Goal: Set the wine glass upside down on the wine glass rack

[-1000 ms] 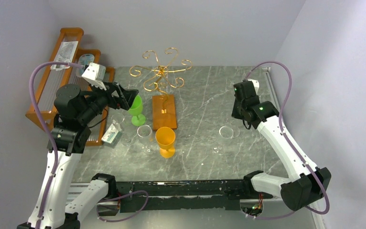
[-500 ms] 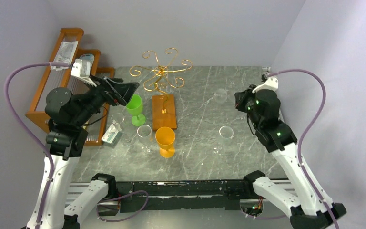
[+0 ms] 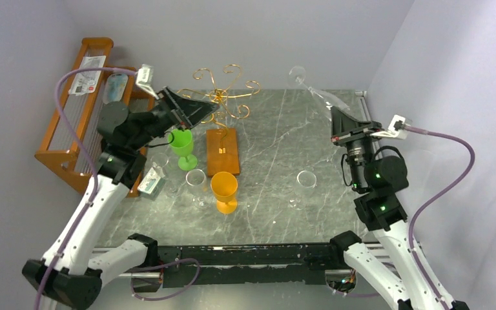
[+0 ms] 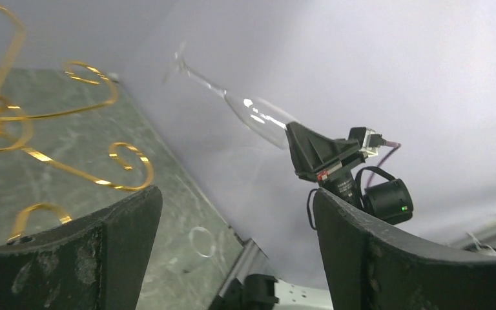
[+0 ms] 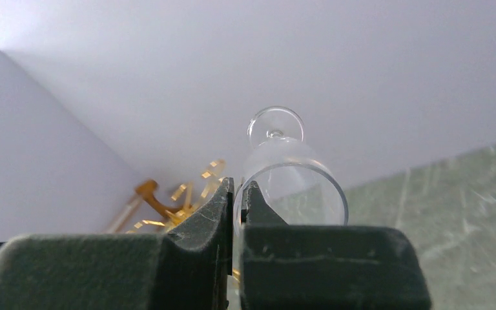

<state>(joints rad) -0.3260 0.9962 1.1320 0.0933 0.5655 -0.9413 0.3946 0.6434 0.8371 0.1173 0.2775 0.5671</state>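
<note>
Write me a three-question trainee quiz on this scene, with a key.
1. True or false: the right gripper is shut on the rim of the clear wine glass.
2. Fill in: the left gripper is ____, holding nothing.
3. The held glass's foot points: A toward the back wall; B down at the table; C at the left arm's base.
Key: 1 true; 2 open; 3 A.

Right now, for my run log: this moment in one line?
right gripper: shut on glass rim; glass: aloft, foot up; left gripper: open, near rack
</note>
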